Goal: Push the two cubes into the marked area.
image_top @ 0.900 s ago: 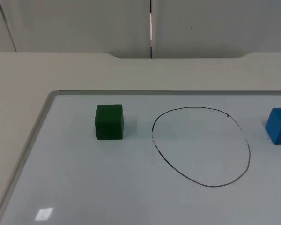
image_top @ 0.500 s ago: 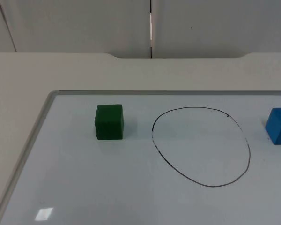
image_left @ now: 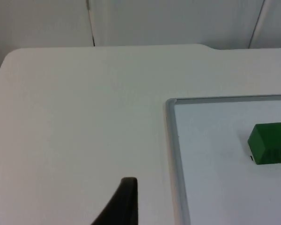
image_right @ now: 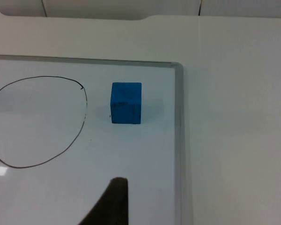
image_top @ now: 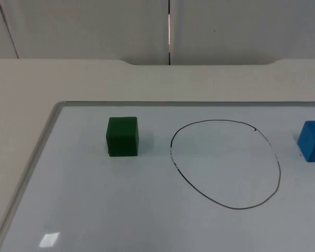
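Observation:
A green cube (image_top: 122,136) (image_left: 269,143) rests on the whiteboard (image_top: 94,210), left of a hand-drawn black oval (image_top: 226,164) and outside it. A blue cube (image_top: 312,140) (image_right: 126,103) sits just right of the oval (image_right: 37,122), also outside the line. My left gripper (image_left: 124,201) hangs over the bare table top, off the board's left frame and well away from the green cube. My right gripper (image_right: 113,201) is above the board, a short way from the blue cube, between the oval and the board's right frame. Neither gripper touches a cube.
The whiteboard has a raised grey frame (image_left: 174,154) (image_right: 179,140) along its edges. Cream table top (image_top: 147,81) surrounds it, ending at the grey partition wall (image_top: 226,26) behind.

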